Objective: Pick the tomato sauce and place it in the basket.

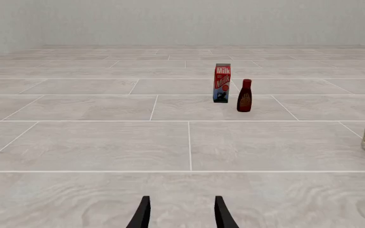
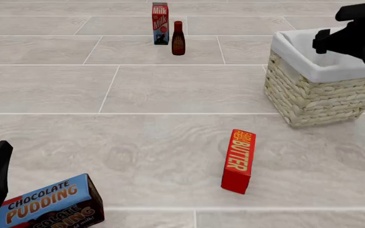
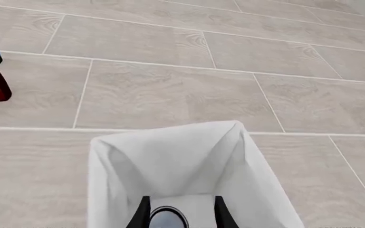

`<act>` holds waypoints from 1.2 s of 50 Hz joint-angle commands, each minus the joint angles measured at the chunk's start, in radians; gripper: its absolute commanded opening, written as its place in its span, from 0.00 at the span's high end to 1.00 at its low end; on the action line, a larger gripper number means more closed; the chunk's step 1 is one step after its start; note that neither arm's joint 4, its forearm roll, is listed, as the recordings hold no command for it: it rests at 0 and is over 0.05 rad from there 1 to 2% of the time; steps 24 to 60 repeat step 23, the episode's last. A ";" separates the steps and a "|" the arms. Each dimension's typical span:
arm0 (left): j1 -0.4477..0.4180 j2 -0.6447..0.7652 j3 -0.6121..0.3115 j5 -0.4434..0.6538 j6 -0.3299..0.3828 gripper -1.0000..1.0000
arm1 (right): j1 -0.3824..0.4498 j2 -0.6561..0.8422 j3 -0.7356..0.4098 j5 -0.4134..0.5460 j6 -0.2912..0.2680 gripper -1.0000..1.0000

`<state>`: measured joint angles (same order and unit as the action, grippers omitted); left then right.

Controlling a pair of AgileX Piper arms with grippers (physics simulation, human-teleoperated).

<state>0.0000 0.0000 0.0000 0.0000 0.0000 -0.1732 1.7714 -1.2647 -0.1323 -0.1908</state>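
The right claw [image 3: 182, 216] hangs above the square, pale woven wicker basket with white cloth lining [image 2: 309, 95], fingers open above the small cylindrical dark-topped tomato sauce can [image 3: 167, 219]. The left claw [image 1: 182, 216] sits low over the tiled floor [image 2: 169, 90], fingers parted.

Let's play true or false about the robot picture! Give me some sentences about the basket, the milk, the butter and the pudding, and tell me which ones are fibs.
1. The milk carton stands upright beside the dark bottle. True.
2. The butter box is inside the basket. False: it stands on the floor in front of the basket.
3. The right gripper is above the basket's white lining. True.
4. The chocolate pudding box sits next to the milk. False: it is at the near edge by the left arm, far from the milk.
5. The left gripper is holding the bottle. False: nothing is between its fingers.
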 commanded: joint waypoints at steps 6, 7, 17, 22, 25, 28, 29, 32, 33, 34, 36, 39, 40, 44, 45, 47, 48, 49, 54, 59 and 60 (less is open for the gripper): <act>0.000 0.000 0.000 0.000 0.000 0.00 | 0.009 -0.060 0.040 0.018 0.001 0.00; 0.000 0.000 0.000 0.000 0.000 0.00 | 0.008 -0.061 0.041 0.018 0.000 0.00; 0.000 0.000 0.000 0.000 0.000 0.00 | 0.012 -0.071 0.043 0.019 0.002 0.00; 0.000 0.000 0.000 0.000 0.000 0.00 | 0.018 -0.070 0.041 0.021 0.004 0.00; 0.000 0.000 0.000 0.000 0.000 0.00 | 0.018 -0.070 0.042 0.020 0.001 0.00; 0.000 0.000 0.000 0.000 0.000 0.00 | 0.018 -0.070 0.042 0.020 0.001 0.00; 0.000 0.000 0.000 0.000 0.000 0.00 | 0.018 -0.070 0.042 0.020 0.001 0.00; 0.000 0.000 0.000 0.000 0.000 0.00 | 0.018 -0.070 0.042 0.020 0.001 0.00; 0.000 0.000 0.000 0.000 0.000 0.00 | 0.018 -0.070 0.042 0.020 0.001 0.00; 0.000 0.000 0.000 0.000 0.000 0.00 | 0.018 -0.070 0.042 0.020 0.001 0.00; 0.000 0.000 0.000 0.000 0.000 0.00 | 0.018 -0.070 0.042 0.020 0.001 0.00; 0.000 0.000 0.000 0.000 0.000 0.00 | 0.018 -0.070 0.042 0.020 0.001 0.00; 0.000 0.000 0.000 0.000 0.000 0.00 | 0.018 -0.070 0.042 0.020 0.001 0.00; 0.000 0.000 0.000 0.000 0.000 0.00 | 0.018 -0.070 0.042 0.020 0.001 0.00; 0.000 0.000 0.000 0.000 0.000 0.00 | 0.018 -0.070 0.042 0.020 0.001 0.00; 0.000 0.000 0.000 0.000 0.000 0.00 | 0.018 -0.070 0.042 0.020 0.001 0.00; 0.000 0.000 0.000 0.000 0.000 0.00 | 0.018 -0.070 0.042 0.020 0.001 0.00; 0.000 0.000 0.000 0.000 0.000 0.00 | 0.018 -0.070 0.042 0.020 0.001 0.00; 0.000 0.000 0.000 0.000 0.000 0.00 | 0.018 -0.070 0.042 0.020 0.001 0.00; 0.000 0.000 0.000 0.000 0.000 0.00 | 0.018 -0.070 0.042 0.020 0.001 0.00; 0.000 0.000 0.000 0.000 0.000 0.00 | 0.018 -0.070 0.042 0.020 0.001 0.00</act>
